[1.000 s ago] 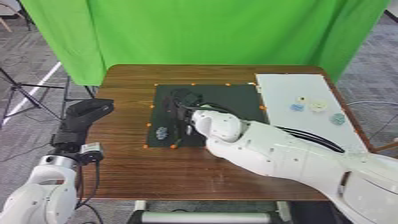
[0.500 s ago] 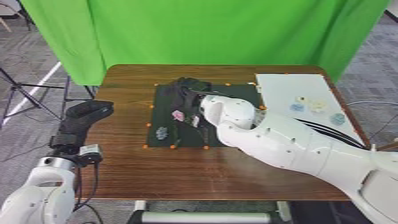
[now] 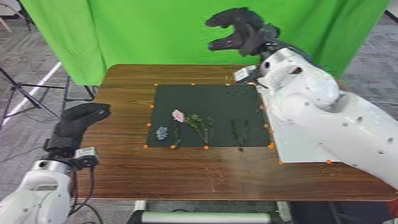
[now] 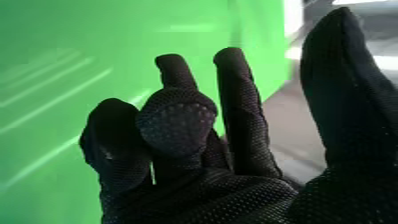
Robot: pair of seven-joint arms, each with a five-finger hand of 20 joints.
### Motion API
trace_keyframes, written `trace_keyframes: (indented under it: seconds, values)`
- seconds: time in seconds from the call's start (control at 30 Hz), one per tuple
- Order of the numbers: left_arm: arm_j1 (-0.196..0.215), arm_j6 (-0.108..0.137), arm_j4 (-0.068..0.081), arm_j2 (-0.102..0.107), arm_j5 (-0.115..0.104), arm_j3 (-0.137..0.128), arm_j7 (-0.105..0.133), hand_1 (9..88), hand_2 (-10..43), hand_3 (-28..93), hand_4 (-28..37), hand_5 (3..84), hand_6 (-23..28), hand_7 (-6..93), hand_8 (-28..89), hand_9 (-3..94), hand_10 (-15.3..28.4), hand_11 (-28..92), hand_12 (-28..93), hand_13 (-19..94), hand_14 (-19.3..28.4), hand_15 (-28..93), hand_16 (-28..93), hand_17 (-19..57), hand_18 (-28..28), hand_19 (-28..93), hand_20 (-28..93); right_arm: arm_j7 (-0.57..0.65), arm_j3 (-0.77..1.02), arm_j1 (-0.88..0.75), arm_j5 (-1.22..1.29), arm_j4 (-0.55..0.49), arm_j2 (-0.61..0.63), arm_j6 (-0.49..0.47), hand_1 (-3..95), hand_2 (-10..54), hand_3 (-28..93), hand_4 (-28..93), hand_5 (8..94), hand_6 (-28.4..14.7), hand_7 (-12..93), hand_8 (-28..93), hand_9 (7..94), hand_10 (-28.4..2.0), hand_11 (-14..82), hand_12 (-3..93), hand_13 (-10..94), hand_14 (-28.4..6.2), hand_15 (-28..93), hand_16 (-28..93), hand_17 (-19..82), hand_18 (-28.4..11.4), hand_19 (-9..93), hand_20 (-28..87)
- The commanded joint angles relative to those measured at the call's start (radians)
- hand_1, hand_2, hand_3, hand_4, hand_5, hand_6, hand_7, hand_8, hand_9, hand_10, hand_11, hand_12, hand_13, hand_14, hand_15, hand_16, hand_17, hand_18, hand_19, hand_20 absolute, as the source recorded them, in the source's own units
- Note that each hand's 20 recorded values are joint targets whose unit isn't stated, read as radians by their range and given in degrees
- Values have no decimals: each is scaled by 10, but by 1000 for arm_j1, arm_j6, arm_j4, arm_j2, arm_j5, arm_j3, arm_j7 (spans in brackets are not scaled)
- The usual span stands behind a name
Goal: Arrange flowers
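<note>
On my left, over the brown tabletop [image 3: 204,175], my left robot hand [image 3: 82,117] looks relaxed and empty. The flowers lie on the dark mat [image 3: 209,95]. First comes a blue-grey bloom [image 3: 162,133], small and clustered; it should be light, its head easily crushed. Next is a pale pink flower [image 3: 179,116] on a thin dark stem; I'd pinch that stem just below the petals, gently, as they look soft. Beside it, a leafy green sprig [image 3: 197,121] fans out with pale bits; I'd gather it low, where its stems draw together, since they may bend or slip. Then 2 slender green stems [image 3: 240,134], probably springy, best held mid-length. My right robot hand [image 3: 253,35], raised beyond the mat, is partly open and empty, thumb well apart.
</note>
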Motion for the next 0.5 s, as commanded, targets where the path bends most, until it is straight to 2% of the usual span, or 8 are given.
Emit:
trace_keyframes:
  seconds: [0.03, 0.1, 0.2, 0.33, 0.5]
  values:
    - [15, -13, -7, -19, 7, -2, 2, 613, 161, 502, -113, 523, 4, 266, 30, 521, 130, 248, 104, 412, 162, 233, -56, 80, 95, 142, 135, 90, 318, -385, -99, 45, 255, 37, 326, -95, 652, -167, 522, 21, 92, -56, 537, -158, 78, 185, 799, -41, 710, 300, 556, -158, 932, 612]
    - [17, -22, -8, -21, 15, -6, -5, 613, 160, 501, -113, 522, 4, 265, 29, 521, 130, 248, 104, 412, 162, 233, -56, 80, 95, 142, 135, 111, 437, -502, -89, 46, 262, 35, 327, -95, 652, -167, 524, 21, 95, -56, 539, -157, 78, 187, 799, -41, 710, 299, 556, -159, 932, 613]
    - [27, -20, -12, -23, 9, -14, -8, 610, 159, 503, -113, 522, 4, 264, 31, 521, 130, 248, 103, 412, 162, 233, -56, 80, 95, 143, 135, 135, 575, -641, -89, 53, 262, 35, 327, -95, 652, -167, 526, 20, 95, -57, 540, -157, 77, 189, 799, -42, 710, 299, 556, -159, 932, 613]
    - [36, -24, -17, -29, 9, -21, -11, 607, 158, 504, -112, 523, 4, 264, 30, 520, 131, 249, 102, 412, 162, 233, -57, 79, 95, 145, 135, 164, 640, -726, -87, 82, 257, 34, 332, -95, 651, -168, 529, 20, 97, -57, 546, -159, 78, 192, 801, -43, 711, 299, 557, -159, 932, 614]
    - [28, -47, -15, -34, 20, -14, -16, 604, 157, 503, -111, 523, 6, 264, 31, 519, 131, 251, 101, 411, 163, 234, -58, 78, 94, 146, 135, 187, 656, -768, -96, 128, 238, 17, 335, -95, 647, -166, 533, 19, 99, -57, 552, -158, 79, 194, 802, -43, 711, 298, 559, -160, 932, 617]
